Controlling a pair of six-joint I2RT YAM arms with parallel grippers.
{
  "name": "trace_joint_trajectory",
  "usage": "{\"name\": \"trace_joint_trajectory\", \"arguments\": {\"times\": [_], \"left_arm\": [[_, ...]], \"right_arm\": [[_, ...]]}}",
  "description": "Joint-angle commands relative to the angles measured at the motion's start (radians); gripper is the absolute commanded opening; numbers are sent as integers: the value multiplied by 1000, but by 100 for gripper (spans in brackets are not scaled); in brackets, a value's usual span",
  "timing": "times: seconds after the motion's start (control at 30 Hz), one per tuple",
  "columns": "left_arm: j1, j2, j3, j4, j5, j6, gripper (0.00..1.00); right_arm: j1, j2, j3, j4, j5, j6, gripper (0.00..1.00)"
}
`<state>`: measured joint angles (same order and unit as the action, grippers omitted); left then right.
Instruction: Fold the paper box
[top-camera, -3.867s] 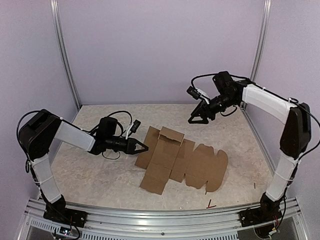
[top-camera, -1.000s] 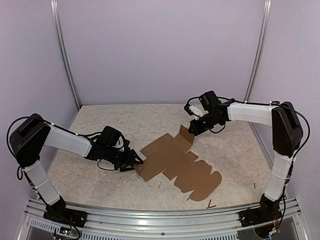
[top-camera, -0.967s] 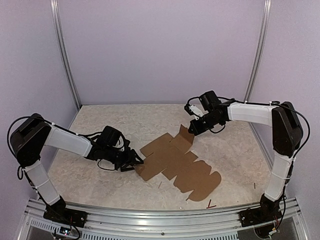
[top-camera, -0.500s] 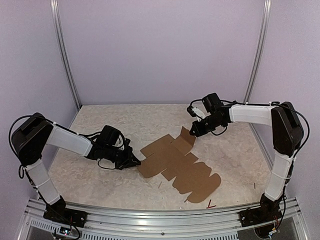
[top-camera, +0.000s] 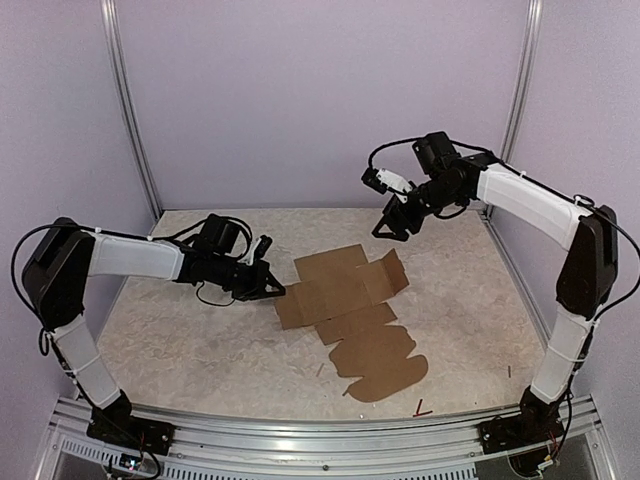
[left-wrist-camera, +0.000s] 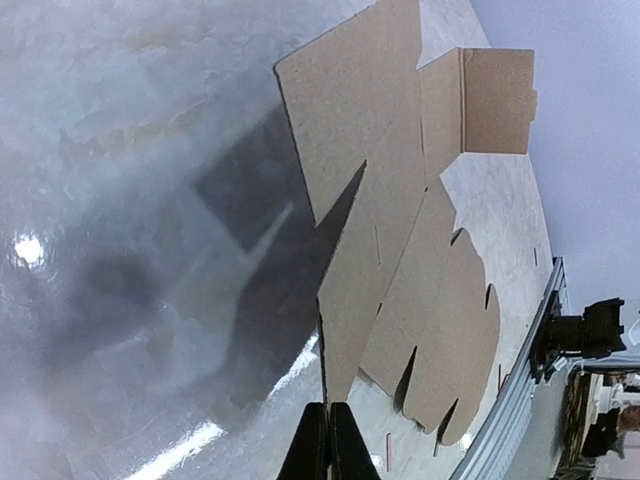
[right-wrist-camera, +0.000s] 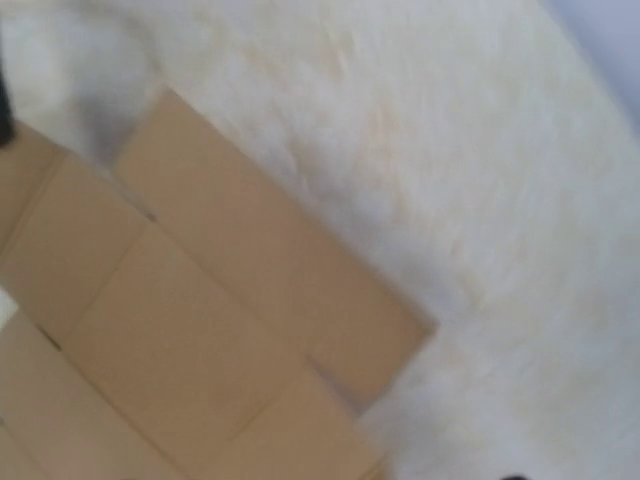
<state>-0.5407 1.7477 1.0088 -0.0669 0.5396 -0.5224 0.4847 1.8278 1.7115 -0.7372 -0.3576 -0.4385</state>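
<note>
At left end effector (top-camera: 278, 292), paper box (top-camera: 345, 290)

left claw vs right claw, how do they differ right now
The left claw is shut, pinching the left edge of the paper box; the right claw is open and holds nothing. The left claw sits low by the table; the right claw hangs above the box's far side, apart from it. Both point toward the box.

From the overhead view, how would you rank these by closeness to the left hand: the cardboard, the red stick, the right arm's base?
1. The paper box, mid-table, its corner pinched in the left hand.
2. The red stick, front right.
3. The right arm's base, front-right corner.
</note>
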Motion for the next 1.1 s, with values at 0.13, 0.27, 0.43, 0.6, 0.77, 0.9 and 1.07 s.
{"name": "trace_joint_trajectory", "arguments": {"times": [0.13, 0.27, 0.43, 0.6, 0.77, 0.9, 1.07], "left_arm": [[-139, -76, 169, -245, -164, 378, 0], [-193, -101, 160, -247, -236, 438, 0], [-225, -141, 126, -207, -275, 478, 0], [-228, -171, 99, -173, -291, 499, 0], [-228, -185, 86, -155, -319, 515, 0], [-226, -190, 76, -139, -329, 519, 0], [-226, -200, 61, -131, -362, 519, 10]], "right_arm": [[50, 58, 198, -249, -42, -399, 79], [85, 94, 180, -266, -25, -419, 80], [90, 108, 139, -263, -59, -427, 79], [102, 139, 124, -300, -81, -429, 70], [106, 187, 155, -351, -101, -418, 47], [106, 213, 182, -378, -113, -409, 25], [106, 229, 206, -414, -129, -397, 6]]}}
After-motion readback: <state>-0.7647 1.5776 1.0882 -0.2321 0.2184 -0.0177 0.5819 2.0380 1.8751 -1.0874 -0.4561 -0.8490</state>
